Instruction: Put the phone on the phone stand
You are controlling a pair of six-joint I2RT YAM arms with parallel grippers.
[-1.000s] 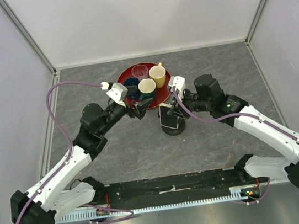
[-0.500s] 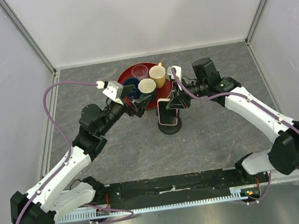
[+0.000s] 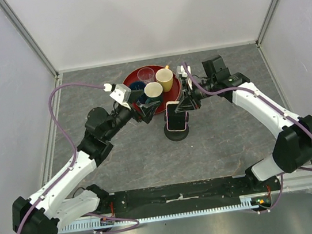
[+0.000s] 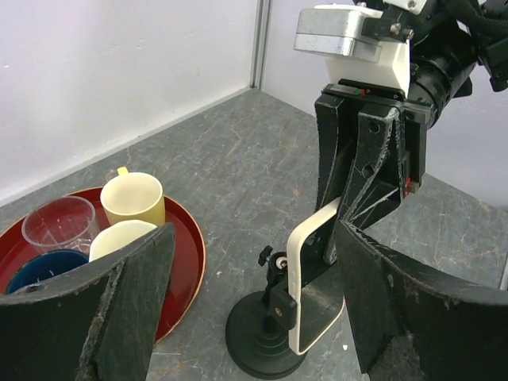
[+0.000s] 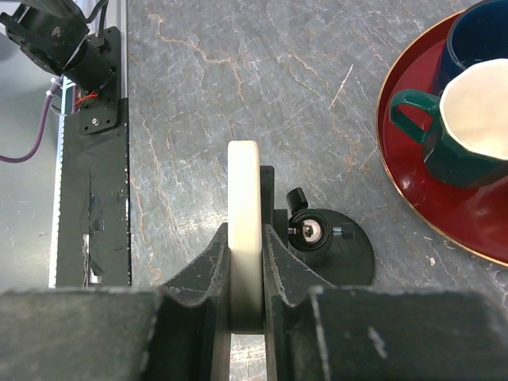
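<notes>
Right wrist: right gripper [image 5: 244, 235] clamps phone [image 5: 244, 178] (phone stand [image 5: 337, 248] just beside).

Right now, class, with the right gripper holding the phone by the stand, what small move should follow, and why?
Probably lower the phone slightly onto the phone stand before opening: the right gripper is shut on the phone's faces, holding it close beside the stand, and whether it is seated is unclear.

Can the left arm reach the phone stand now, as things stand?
Probably only its base: the left pincer is open and faces the phone stand, but the phone, shut in the right pincer, stands at the cradle.
</notes>
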